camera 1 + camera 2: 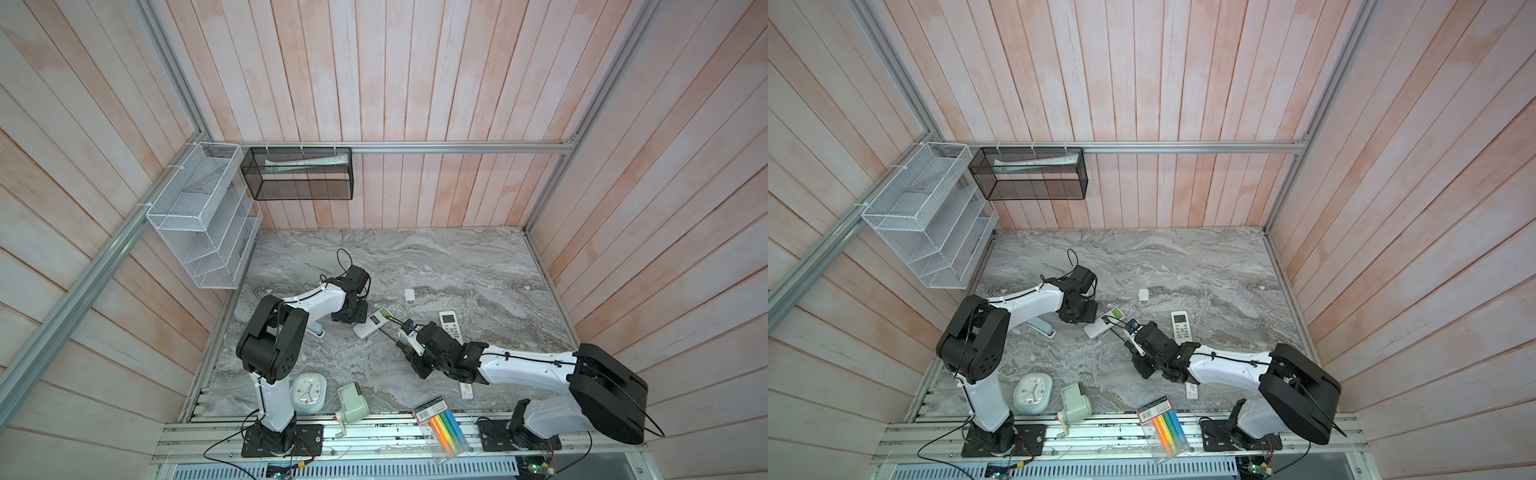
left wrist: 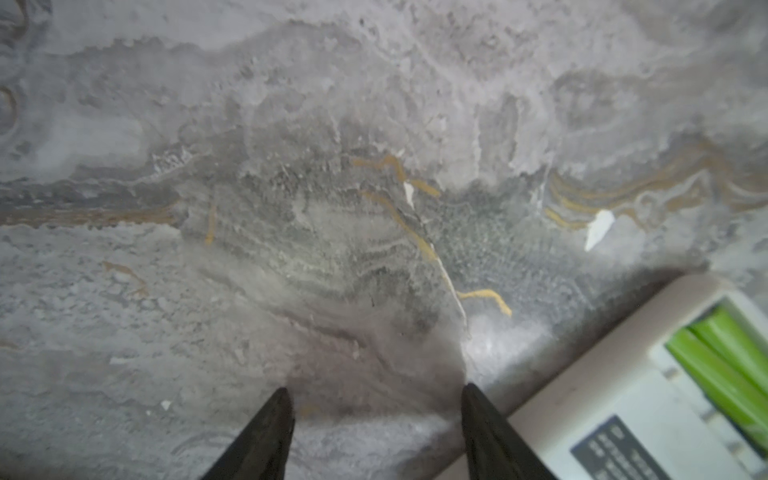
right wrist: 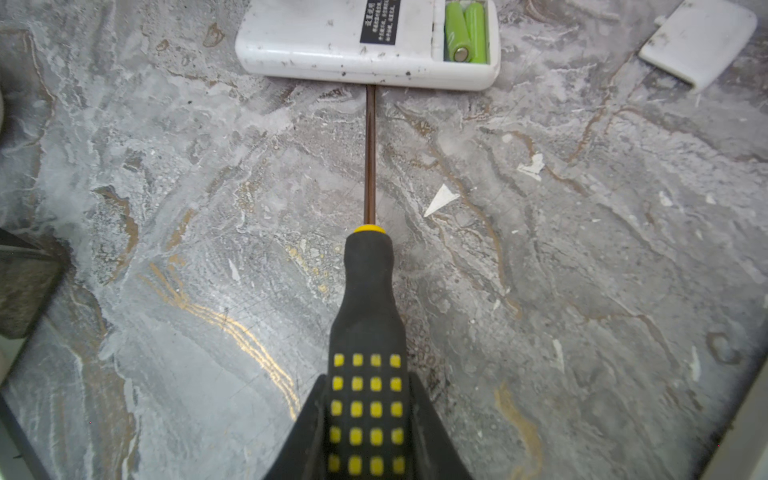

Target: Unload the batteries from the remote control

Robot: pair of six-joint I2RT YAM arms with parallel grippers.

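A white remote control (image 1: 371,325) (image 1: 1101,325) lies face down, its compartment open on two lime green batteries (image 3: 465,31) (image 2: 723,365) (image 1: 385,313). The loose white battery cover (image 1: 409,295) (image 3: 702,41) lies apart on the marble. My right gripper (image 3: 368,380) (image 1: 409,348) is shut on a black and yellow screwdriver (image 3: 368,316), whose tip meets the remote's (image 3: 332,45) long side edge. My left gripper (image 2: 376,392) (image 1: 351,316) stands open over bare marble, with nothing between its fingers and the remote (image 2: 623,395) just beside one finger.
A second remote (image 1: 451,326) lies face up to the right. A clock (image 1: 307,392), pencil sharpener (image 1: 352,401) and highlighter packet (image 1: 442,424) sit towards the front edge. Wire baskets (image 1: 199,216) (image 1: 299,174) hang on the back walls.
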